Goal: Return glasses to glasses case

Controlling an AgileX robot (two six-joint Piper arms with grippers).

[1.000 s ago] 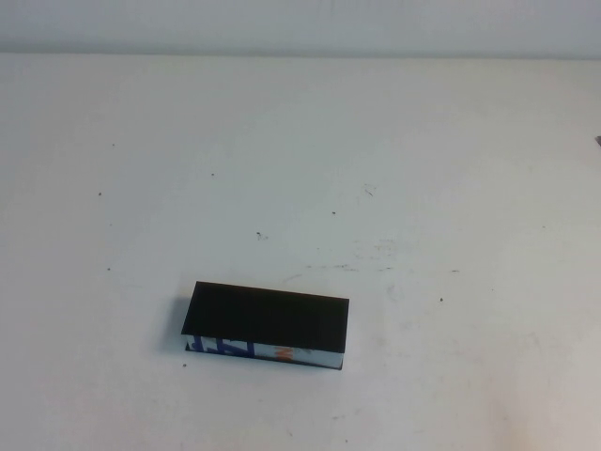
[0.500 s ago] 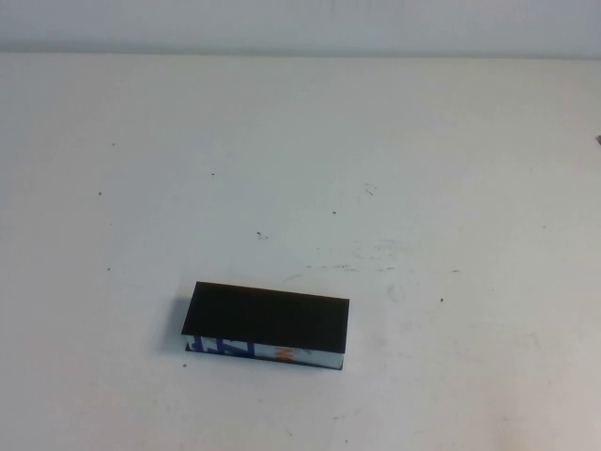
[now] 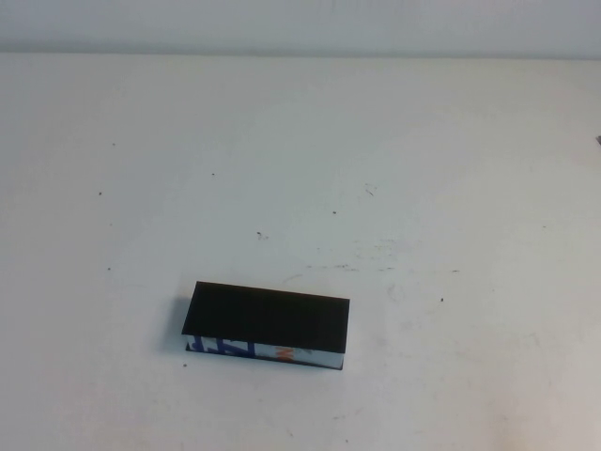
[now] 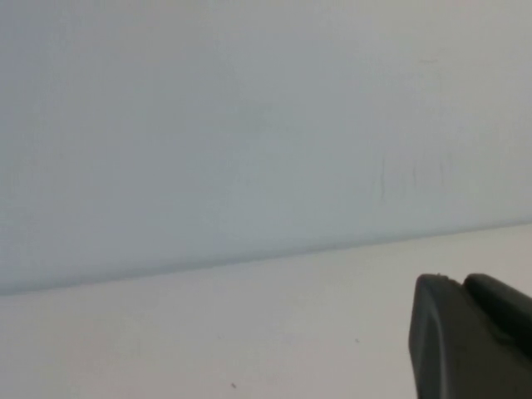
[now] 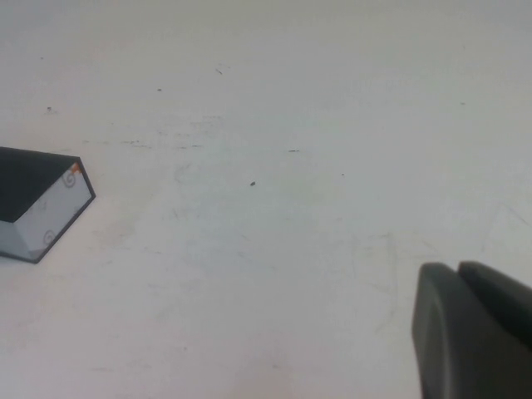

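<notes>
The glasses case (image 3: 268, 324) lies closed on the white table, left of centre and near the front, with its black lid flat on top and its white, blue and orange printed edge facing me. One end of the glasses case (image 5: 33, 204) shows in the right wrist view. The glasses are out of view. Neither arm appears in the high view. My left gripper (image 4: 461, 283) is shut with nothing in it, facing the back wall over bare table. My right gripper (image 5: 457, 270) is shut and holds nothing, hovering over the table well away from the case.
The white table (image 3: 423, 188) carries only small dark specks and faint scuffs. A pale wall (image 3: 300, 23) runs along its far edge. A small dark object (image 3: 597, 141) pokes in at the right border.
</notes>
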